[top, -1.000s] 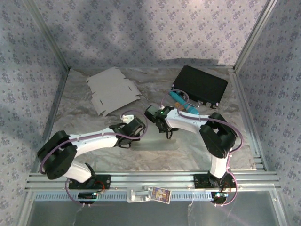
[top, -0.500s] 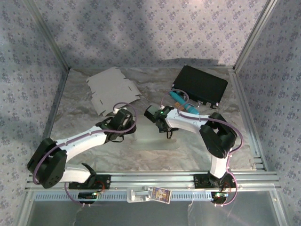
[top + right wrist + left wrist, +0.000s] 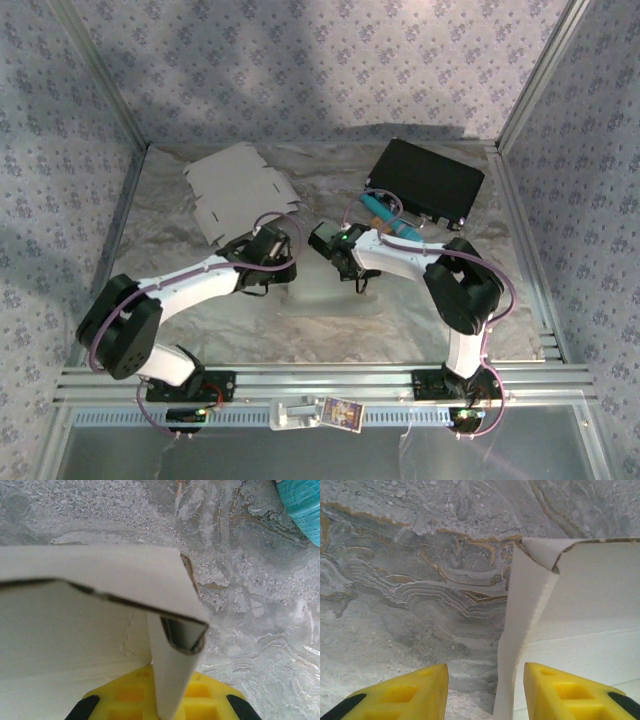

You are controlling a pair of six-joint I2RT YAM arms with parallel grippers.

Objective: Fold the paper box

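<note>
Your right gripper [image 3: 160, 696] clamps a wall of the paper box [image 3: 75, 620]. Your left gripper [image 3: 485, 674] straddles another wall's edge, jaws parted.

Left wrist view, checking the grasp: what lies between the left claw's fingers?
An upright wall of the paper box stands in the left claw's open gap, close to one finger; left wrist view.

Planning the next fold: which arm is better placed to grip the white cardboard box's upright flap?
Probably left: the left gripper, open, straddles the white cardboard flap; the right gripper clamps another wall.
</note>
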